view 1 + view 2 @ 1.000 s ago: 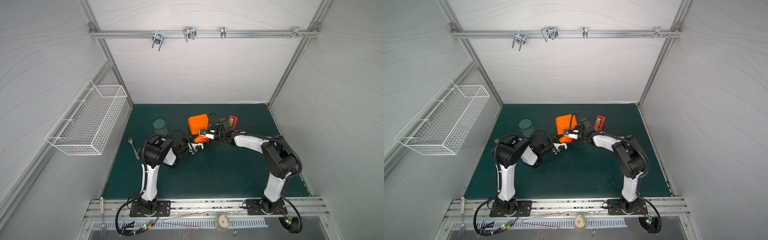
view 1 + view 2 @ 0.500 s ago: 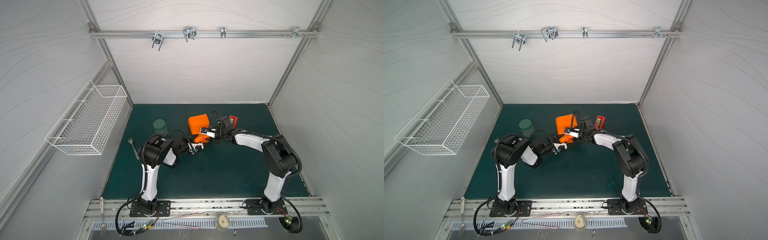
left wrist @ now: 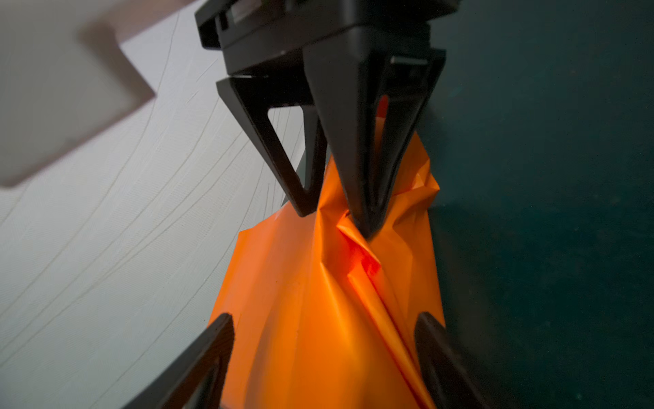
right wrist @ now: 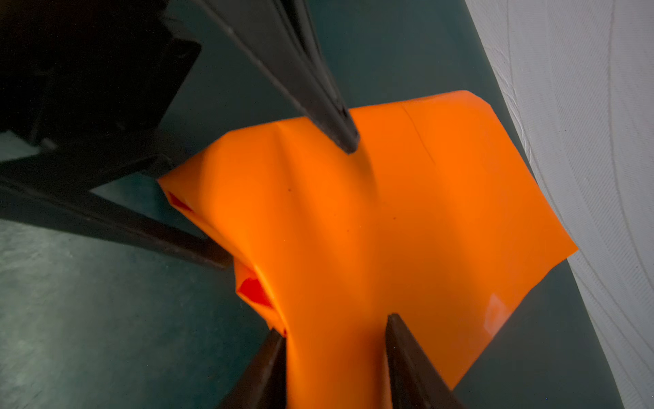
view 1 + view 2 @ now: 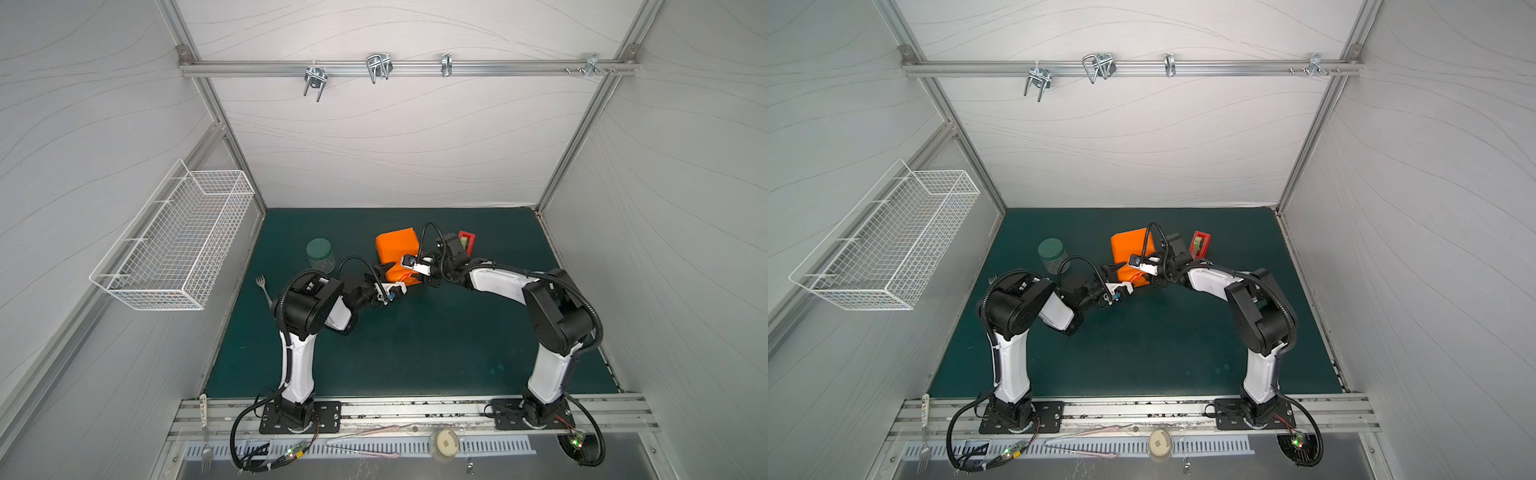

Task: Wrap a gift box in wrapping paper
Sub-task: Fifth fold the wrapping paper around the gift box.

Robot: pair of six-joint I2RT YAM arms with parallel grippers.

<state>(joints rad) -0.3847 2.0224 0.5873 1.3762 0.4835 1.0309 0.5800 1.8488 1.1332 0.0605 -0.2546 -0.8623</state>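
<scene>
The wrapping paper [image 5: 397, 249] is folded over into an orange parcel that sits toward the back of the green mat [image 5: 415, 345], on the same spot as a second ago. The gift box does not show anywhere; only orange surface is visible. The parcel's near end is crumpled into creases and loose folds.

The right gripper [image 4: 335, 325] has closed in on that near end. A bunched fold of paper fills the gap between its fingers [image 4: 400, 354] and touches both of them. In both top views the right wrist has edged slightly right and back since a second ago, with most of that shift in the first half of the second.

The left gripper [image 3: 322, 322] meets the same end from the opposite side, in much the same place as before. Its fingers [image 3: 216, 354] are spread wide, one on each side of the paper and not pinching it. In the right wrist view one of its tips rests on the parcel's top face and the other lies at its edge. The earlier top views are too small to compare the state of either gripper.

The red tape dispenser [image 5: 466, 243] stands just beyond the right wrist, where it was. A green-lidded jar [image 5: 320, 254] and a fork [image 5: 262, 286] lie well apart on the mat's left, unmoved.
</scene>
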